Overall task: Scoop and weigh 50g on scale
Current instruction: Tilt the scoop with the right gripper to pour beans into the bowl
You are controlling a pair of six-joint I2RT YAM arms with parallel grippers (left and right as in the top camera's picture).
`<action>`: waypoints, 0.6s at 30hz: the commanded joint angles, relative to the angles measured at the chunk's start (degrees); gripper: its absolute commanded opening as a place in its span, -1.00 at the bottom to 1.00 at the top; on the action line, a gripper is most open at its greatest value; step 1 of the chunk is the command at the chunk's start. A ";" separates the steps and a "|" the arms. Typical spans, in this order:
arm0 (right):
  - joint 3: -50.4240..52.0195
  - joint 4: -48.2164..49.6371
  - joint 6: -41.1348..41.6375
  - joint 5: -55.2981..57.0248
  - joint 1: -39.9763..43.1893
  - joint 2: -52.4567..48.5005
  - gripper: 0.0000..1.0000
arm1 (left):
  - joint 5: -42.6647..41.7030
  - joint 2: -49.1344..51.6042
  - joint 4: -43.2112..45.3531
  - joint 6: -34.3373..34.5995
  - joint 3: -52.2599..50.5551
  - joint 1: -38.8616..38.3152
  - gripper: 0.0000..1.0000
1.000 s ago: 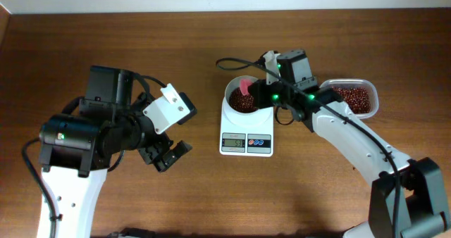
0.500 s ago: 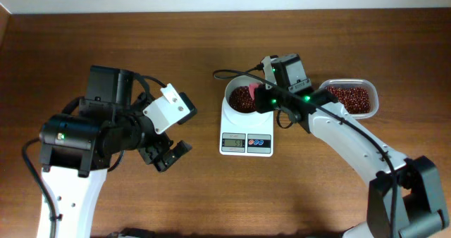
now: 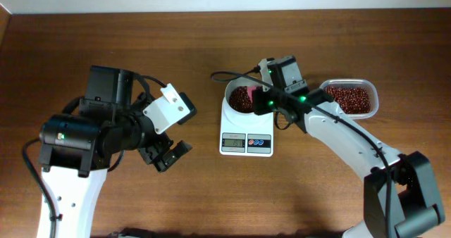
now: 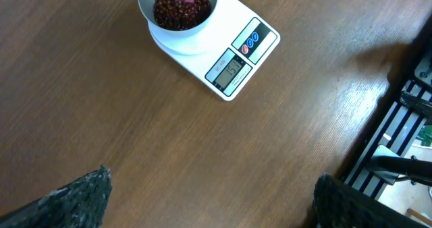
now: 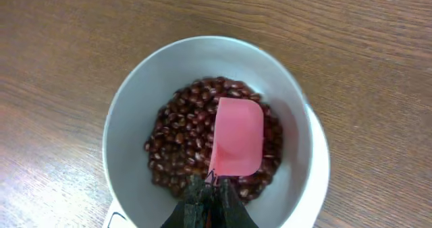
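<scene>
Dark brown wood tabletop (image 3: 211,189), grain running left to right in overhead view. Surface level, finish uniform, faint sheen. White scale (image 3: 246,127) stands directly on tabletop, about centre, nearer far edge; display and buttons face near edge. In left wrist view scale (image 4: 233,50) sits flat, corners down. Clear tub (image 3: 375,101) rests on tabletop right of scale, near, not touching.

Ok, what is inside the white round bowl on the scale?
A heap of small dark red-brown beans, with a flat pink scoop over them, gripped by the right tool. The scoop covers the beans beneath it, and the beans hide the bottom of the white round bowl.
</scene>
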State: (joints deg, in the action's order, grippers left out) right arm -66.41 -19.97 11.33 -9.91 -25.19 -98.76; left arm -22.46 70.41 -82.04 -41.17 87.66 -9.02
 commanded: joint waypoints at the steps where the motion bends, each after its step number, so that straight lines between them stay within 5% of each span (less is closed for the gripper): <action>1: -0.22 -0.15 -0.55 -0.59 -2.23 -1.64 -0.92 | -0.20 0.02 0.07 -0.96 0.52 0.20 0.98; 18: -0.24 6.05 5.49 -26.03 4.72 -1.57 -0.92 | -0.20 0.02 0.07 -0.96 0.52 0.20 0.98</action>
State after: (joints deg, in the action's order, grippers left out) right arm -66.41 -14.06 16.47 -30.76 -21.69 -99.61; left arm -22.46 70.41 -82.04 -41.17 87.66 -9.02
